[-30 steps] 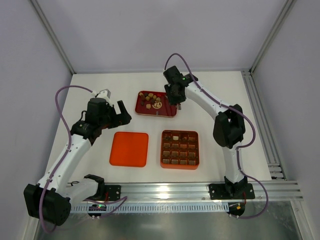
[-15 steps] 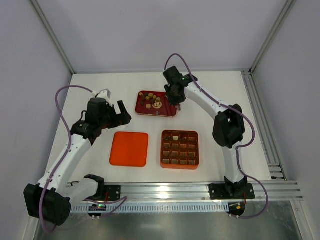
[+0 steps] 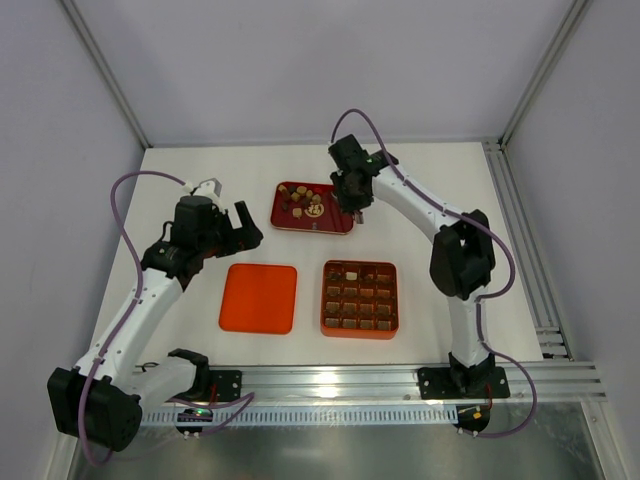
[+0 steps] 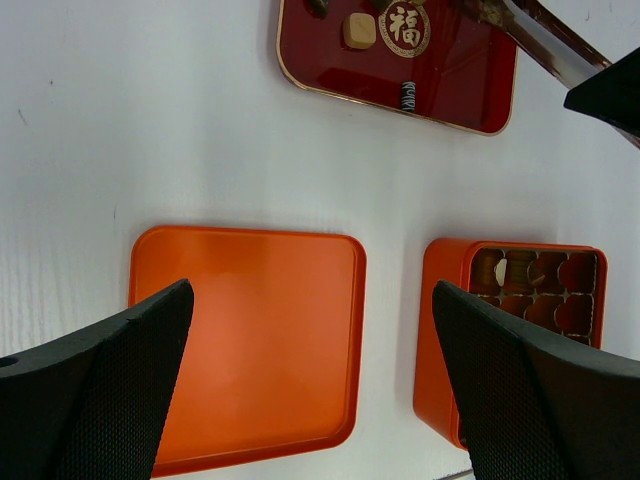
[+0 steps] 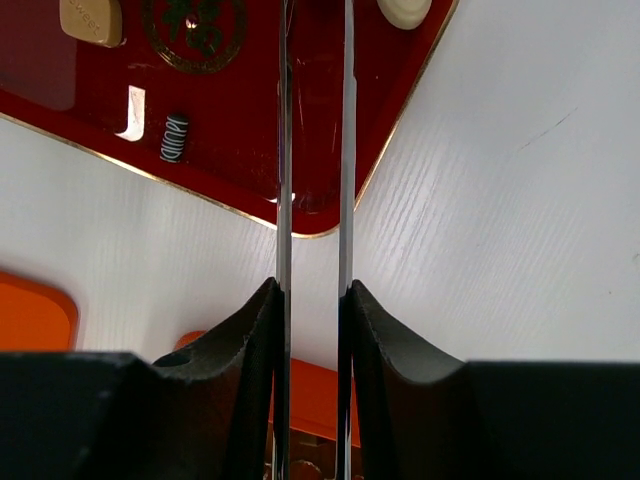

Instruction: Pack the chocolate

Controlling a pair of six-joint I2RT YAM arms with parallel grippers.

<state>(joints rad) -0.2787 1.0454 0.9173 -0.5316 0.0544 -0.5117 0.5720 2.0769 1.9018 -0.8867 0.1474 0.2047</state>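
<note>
- Over the right end of the red tray (image 3: pixel 335 224): right gripper (image 3: pixel 352 198), fingers pressed together on thin metal tweezers (image 5: pixel 283 150), the two blades a slit apart and reaching out above the tray (tips beyond the wrist view's edge, so cannot tell whether anything sits between them).
- In the tray, at mid-table toward the far side: loose chocolate (image 3: pixel 298 199), brown, tan and cream, mostly at its left and middle.
- Near of the tray, slightly right: orange gridded box (image 3: pixel 324 300), with more chocolate in a few cells.
- Left of the box, apart from it: flat orange lid (image 3: pixel 259 298).
- Above the table (image 3: pixel 200 170), left of the tray and just far of the lid: left gripper (image 3: pixel 248 225), fingers spread wide, gripping nothing.
</note>
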